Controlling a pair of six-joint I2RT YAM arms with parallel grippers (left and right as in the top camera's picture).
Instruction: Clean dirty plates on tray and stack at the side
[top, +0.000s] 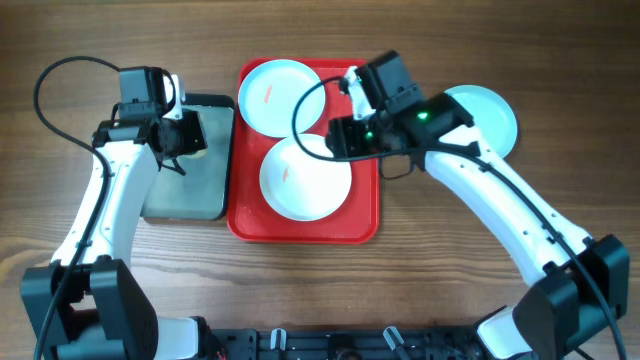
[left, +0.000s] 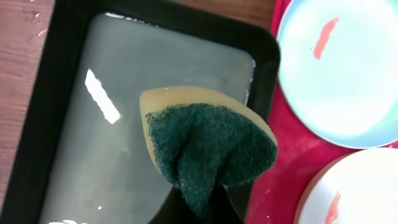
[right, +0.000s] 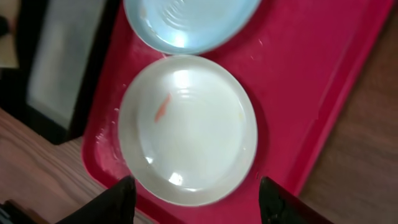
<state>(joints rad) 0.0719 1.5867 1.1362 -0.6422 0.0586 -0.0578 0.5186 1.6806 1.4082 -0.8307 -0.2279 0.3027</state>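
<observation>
where the red tray (top: 362, 205) lies mid-table, its left rim runs just beside the black-rimmed pan (top: 185, 190), and bare wooden table (top: 420, 260) shows in front of it and to its right. on the tray a turquoise plate (top: 278, 95) sits at the far end, close against the white plate (top: 305, 178) nearer the front; a second turquoise plate (top: 490, 120) rests on the wood right of the tray, partly under the right arm. only the left wrist view shows the sponge (left: 211, 143) plainly, yellow with a green face, pinched and folded in the left gripper (top: 185, 140) above the pan. only the right wrist view shows the right gripper (right: 196, 186) spread wide, with the white plate and its reddish smear lying below and between the two fingers.
</observation>
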